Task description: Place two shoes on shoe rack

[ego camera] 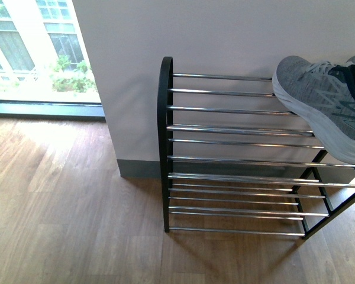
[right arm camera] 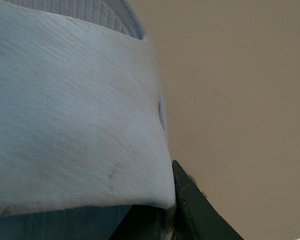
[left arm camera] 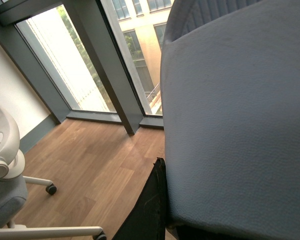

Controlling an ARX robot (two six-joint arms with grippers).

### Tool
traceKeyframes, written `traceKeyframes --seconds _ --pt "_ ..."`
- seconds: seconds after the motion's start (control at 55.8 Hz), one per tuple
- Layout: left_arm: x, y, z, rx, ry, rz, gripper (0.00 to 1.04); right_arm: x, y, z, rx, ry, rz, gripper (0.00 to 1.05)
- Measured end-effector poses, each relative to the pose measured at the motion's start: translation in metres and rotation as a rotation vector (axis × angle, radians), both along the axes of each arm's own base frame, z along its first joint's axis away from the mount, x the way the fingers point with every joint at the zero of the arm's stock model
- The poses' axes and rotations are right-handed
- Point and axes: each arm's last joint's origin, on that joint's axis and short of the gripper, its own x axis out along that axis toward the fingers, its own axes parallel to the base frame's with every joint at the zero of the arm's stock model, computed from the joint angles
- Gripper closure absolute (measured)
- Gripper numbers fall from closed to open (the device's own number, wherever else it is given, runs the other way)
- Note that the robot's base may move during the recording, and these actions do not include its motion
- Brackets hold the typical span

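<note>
Grey knit sneaker (ego camera: pixel 319 100) rested tilted on black-framed, silver-rod shoe rack (ego camera: pixel 236 127); light blue shoe held in both pincers, judged. Next: bring light blue shoe to rack, lower onto top rods. Both pincers shut.

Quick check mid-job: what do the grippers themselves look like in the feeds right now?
Little shows. The left gripper's finger is a matte black wedge tapering to a point. The right gripper's finger is a similar dark, blackish-green wedge. No cables or markings are visible on either.
</note>
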Motion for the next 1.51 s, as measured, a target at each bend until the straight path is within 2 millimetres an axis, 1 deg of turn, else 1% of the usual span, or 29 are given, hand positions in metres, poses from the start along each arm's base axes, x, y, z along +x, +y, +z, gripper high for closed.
traceKeyframes --seconds 0.036,0.09,0.143,0.197,0.251,0.305,0.341,0.359,0.466,0.484,0.556,0.664,0.771,0.879,1.004,1.13,1.184,1.237,1.273,1.345,1.506 --pt "0.000 0.000 0.000 0.000 0.000 0.000 1.03 0.000 0.000 0.000 0.004 0.001 -0.003 1.03" --pt "0.000 0.000 0.000 0.000 -0.002 0.000 1.03 0.001 0.001 0.000 0.050 0.044 -0.055 1.03" --pt "0.000 0.000 0.000 0.000 -0.002 0.001 1.03 0.005 0.003 0.000 0.111 0.081 -0.113 1.03" --pt "0.000 0.000 0.000 0.000 -0.002 0.001 1.03 0.012 0.006 0.004 0.181 0.107 -0.149 1.03" --pt "0.000 0.000 0.000 0.000 -0.002 0.000 1.03 0.022 0.012 0.012 0.242 0.114 -0.162 1.03" --pt "0.000 0.000 0.000 0.000 -0.002 -0.001 1.03 0.038 0.020 0.021 0.322 0.118 -0.162 1.03" --pt "0.000 0.000 0.000 0.000 -0.002 0.000 1.03 0.045 0.023 0.025 0.355 0.121 -0.163 1.03" --pt "0.000 0.000 0.000 0.000 -0.002 0.000 1.03 0.052 0.027 0.028 0.377 0.121 -0.163 1.03" --pt "0.000 0.000 0.000 0.000 -0.002 0.000 1.03 0.084 0.041 0.032 0.435 0.151 -0.164 1.03" --pt "0.000 0.000 0.000 0.000 -0.002 0.000 1.03 0.091 0.045 0.030 0.441 0.165 -0.167 1.03" --pt "0.000 0.000 0.000 0.000 -0.002 0.000 1.03 0.111 0.054 0.024 0.456 0.213 -0.178 1.03" --pt "0.000 0.000 0.000 0.000 -0.002 0.000 1.03 0.150 0.069 0.003 0.451 0.300 -0.234 1.03" --pt "0.000 0.000 0.000 0.000 -0.002 0.000 1.03 0.176 0.077 -0.010 0.433 0.339 -0.269 1.03" --pt "0.000 0.000 0.000 0.000 -0.002 0.000 1.03 0.197 0.082 -0.019 0.415 0.362 -0.299 1.03" --pt "0.000 0.000 0.000 0.000 -0.002 0.000 1.03 0.216 0.087 -0.029 0.393 0.395 -0.341 1.03" --pt "0.000 0.000 0.000 0.000 -0.002 0.000 1.03 0.226 0.090 -0.040 0.392 0.447 -0.343 1.03" --pt "0.000 0.000 0.000 0.000 -0.002 0.000 1.03 0.229 0.092 -0.044 0.410 0.493 -0.325 1.03" --pt "0.000 0.000 0.000 0.000 -0.002 0.000 1.03 0.233 0.095 -0.051 0.450 0.576 -0.297 1.03" --pt "0.000 0.000 0.000 0.000 -0.002 0.000 1.03 0.236 0.097 -0.057 0.483 0.633 -0.291 1.03" --pt "0.000 0.000 0.000 0.000 -0.002 0.000 1.03 0.243 0.099 -0.066 0.500 0.656 -0.320 1.03" --pt "0.000 0.000 0.000 0.000 -0.002 0.000 1.03 0.262 0.093 -0.099 0.480 0.702 -0.418 1.03"
